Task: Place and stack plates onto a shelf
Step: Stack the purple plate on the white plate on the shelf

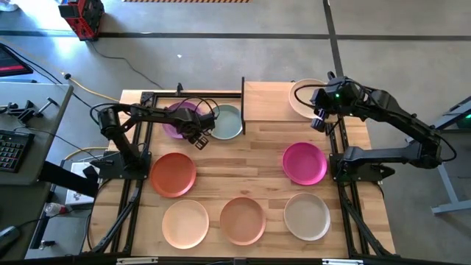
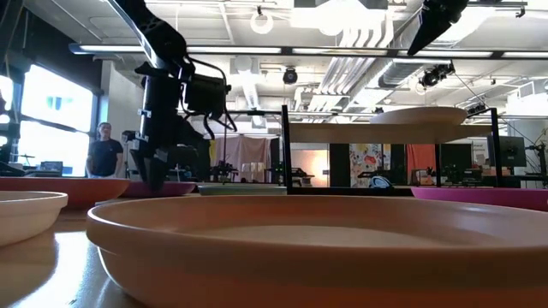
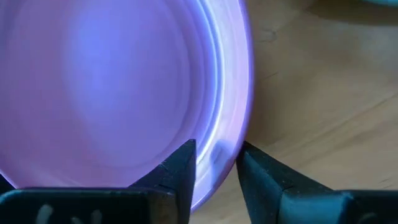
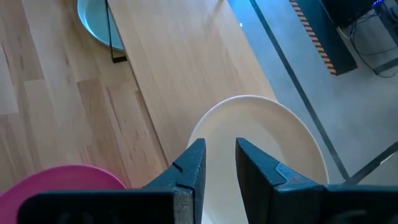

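The left gripper (image 1: 197,138) is down at the near rim of the round matte purple plate (image 1: 179,119), which lies flat on the slatted wooden tabletop (image 1: 250,173) at the back left. In the left wrist view its two dark fingers (image 3: 180,168) straddle that rim, one over the plate's inside and one outside it, with a narrow gap between them (whether they actually press the rim cannot be told). Just beside the purple plate, to its right, sits the pale blue-green round plate (image 1: 227,122).

The small raised light-wood shelf (image 1: 271,101) stands at the back middle, on thin black posts. On its right end rests a cream round plate (image 1: 303,96), and the right gripper (image 1: 319,119) hangs above that plate's near edge. In the right wrist view its fingers (image 4: 189,171) are slightly apart, with the cream plate (image 4: 267,143) showing through the slot and nothing between them.

The other plates lie well apart on the tabletop: a magenta plate (image 1: 305,163) on the right, a rust orange plate (image 1: 174,174) on the left, and along the front edge a pale peach plate (image 1: 185,223), a terracotta plate (image 1: 242,219) and a beige-grey plate (image 1: 307,216).

In the low view a person (image 2: 105,149) stands in the room behind the table.
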